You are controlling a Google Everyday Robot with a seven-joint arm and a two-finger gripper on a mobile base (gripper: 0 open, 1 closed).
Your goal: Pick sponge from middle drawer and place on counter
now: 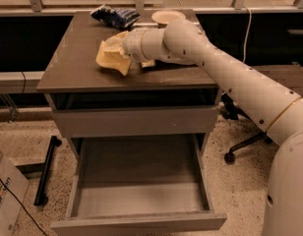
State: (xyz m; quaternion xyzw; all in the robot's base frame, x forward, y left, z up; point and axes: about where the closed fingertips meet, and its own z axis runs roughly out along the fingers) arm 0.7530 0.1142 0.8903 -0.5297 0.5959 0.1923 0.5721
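Note:
The pale yellow sponge [109,58] is bent and rests at my gripper's fingers, just left of the middle of the counter [73,68], its lower edge on the surface. The gripper is opening at the sponge, and its fingers are mostly hidden behind it. My white arm reaches in from the right across the counter. The middle drawer [92,166] is pulled fully out below, and its smooth grey inside shows nothing in it.
A dark blue snack bag [115,16] and a pale round bowl [167,16] sit at the counter's back edge. An office chair base [240,146] stands on the floor at the right. A cardboard box [4,195] and a black bar [45,171] are at the left.

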